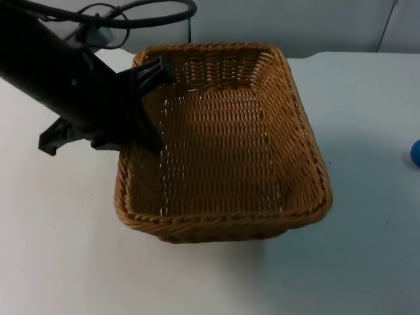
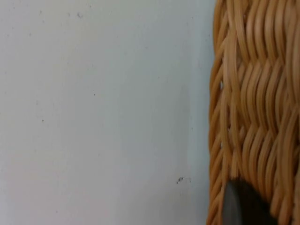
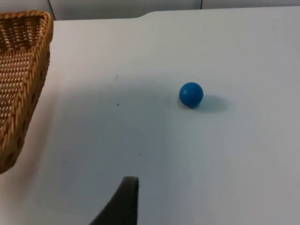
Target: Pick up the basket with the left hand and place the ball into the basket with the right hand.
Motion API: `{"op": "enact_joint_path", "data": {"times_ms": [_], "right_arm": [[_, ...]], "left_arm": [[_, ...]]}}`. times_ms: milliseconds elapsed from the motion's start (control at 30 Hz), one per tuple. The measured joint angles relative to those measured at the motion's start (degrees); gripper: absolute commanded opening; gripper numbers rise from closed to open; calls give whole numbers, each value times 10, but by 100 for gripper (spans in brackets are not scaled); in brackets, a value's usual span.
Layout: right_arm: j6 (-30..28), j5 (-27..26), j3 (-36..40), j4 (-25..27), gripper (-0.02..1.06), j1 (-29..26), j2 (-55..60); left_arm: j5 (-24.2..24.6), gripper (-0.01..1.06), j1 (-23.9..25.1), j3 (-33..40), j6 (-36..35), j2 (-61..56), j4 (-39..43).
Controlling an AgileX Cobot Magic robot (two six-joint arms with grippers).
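Observation:
A brown wicker basket [image 1: 223, 226] takes up the middle of the top view, raised off the white table and slightly tilted, with nothing inside it. My left gripper [image 1: 131, 146] is shut on its left wall, one finger inside and the rest outside. The left wrist view has the woven wall [image 2: 253, 93] close up, with a black fingertip [image 2: 241, 204] against it. A small blue ball [image 1: 416, 153] lies on the table far to the right of the basket. In the right wrist view the ball [image 3: 191, 94] rests ahead of my right gripper [image 3: 126, 206], well apart from it, and the basket's corner [image 3: 21, 79] stands off to one side.
The white table [image 1: 59, 262] runs back to a grey partition wall [image 1: 315, 23]. The basket's shadow falls on the table below and to its right. A few dark specks mark the surface between basket and ball.

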Motion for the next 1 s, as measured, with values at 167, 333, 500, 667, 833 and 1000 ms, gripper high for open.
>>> {"op": "enact_joint_path", "data": {"times_ms": [167, 333, 500, 667, 833, 1000], "right_arm": [[0, 0, 0, 0, 104, 0, 0], [0, 0, 0, 0, 104, 0, 0], [0, 0, 0, 0, 104, 0, 0], [0, 0, 0, 0, 104, 0, 0], [0, 0, 0, 0, 104, 0, 0], [0, 0, 0, 0, 104, 0, 0]], "left_arm": [[3, 0, 0, 35, 9, -42, 0], [12, 0, 0, 55, 11, -67, 0], [25, 0, 0, 56, 11, -70, 0], [28, 0, 0, 56, 11, -70, 0], [30, 0, 0, 56, 11, -70, 0], [31, 0, 0, 56, 11, -70, 0]]}}
